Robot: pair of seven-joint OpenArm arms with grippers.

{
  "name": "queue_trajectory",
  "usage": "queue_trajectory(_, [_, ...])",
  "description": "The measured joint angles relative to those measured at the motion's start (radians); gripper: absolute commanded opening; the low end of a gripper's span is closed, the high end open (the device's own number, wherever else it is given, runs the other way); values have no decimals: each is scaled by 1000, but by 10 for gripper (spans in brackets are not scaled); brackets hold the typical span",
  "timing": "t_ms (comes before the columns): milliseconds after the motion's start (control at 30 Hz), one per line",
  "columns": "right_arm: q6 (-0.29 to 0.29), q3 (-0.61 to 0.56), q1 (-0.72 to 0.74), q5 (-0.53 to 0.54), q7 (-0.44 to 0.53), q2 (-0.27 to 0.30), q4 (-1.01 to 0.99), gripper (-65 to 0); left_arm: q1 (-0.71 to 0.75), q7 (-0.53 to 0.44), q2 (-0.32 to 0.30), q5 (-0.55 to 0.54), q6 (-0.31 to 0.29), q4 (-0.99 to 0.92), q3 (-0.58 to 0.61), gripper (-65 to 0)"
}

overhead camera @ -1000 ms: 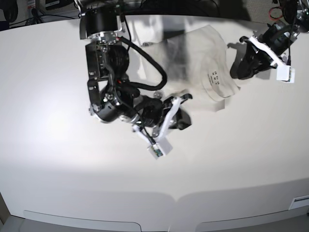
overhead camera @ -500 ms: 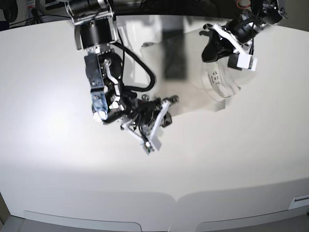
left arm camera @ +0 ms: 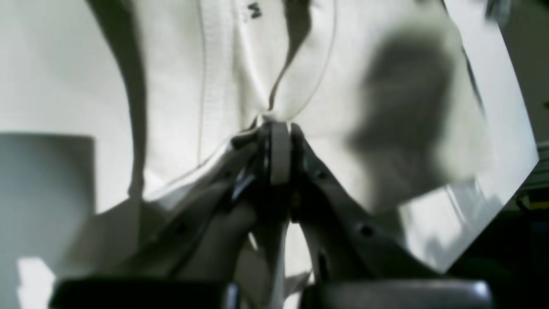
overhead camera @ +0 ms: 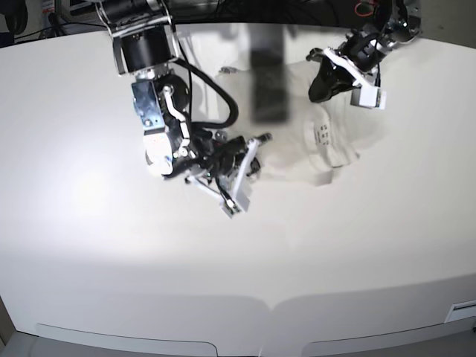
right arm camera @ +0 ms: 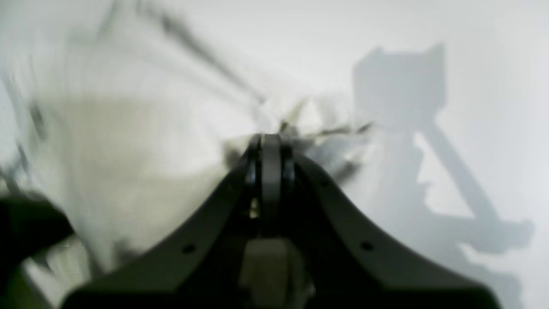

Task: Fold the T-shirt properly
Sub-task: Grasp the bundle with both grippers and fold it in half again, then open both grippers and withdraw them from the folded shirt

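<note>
The off-white T-shirt (overhead camera: 297, 149) lies bunched at the back middle of the white table, its printed inner label (overhead camera: 323, 134) facing up. My left gripper (overhead camera: 315, 61) is at the shirt's far right edge, shut on a pinch of the T-shirt. The left wrist view shows that gripper (left arm camera: 274, 122) closed on a fold beside the ribbed collar (left arm camera: 214, 86). My right gripper (overhead camera: 262, 140) is at the shirt's near left edge. In the blurred right wrist view, that gripper (right arm camera: 268, 137) is shut with the T-shirt (right arm camera: 120, 150) gathered at its tips.
The white table (overhead camera: 111, 260) stretches wide to the front and left. A dark shadow band (overhead camera: 268, 82) crosses the shirt. Cables and dark equipment (overhead camera: 44, 15) sit beyond the far edge. The right arm's black body (overhead camera: 160, 111) stands left of the shirt.
The left gripper has swung from the far right inward and back over the shirt. The right gripper has drawn left. The shirt has shifted with them, its label now nearer the front.
</note>
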Motion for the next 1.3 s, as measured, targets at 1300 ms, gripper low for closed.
queue_trajectory(1300, [49,1,-480,14,105,39,291,-650,-432,-74,-3,299,88,-274,0,-650])
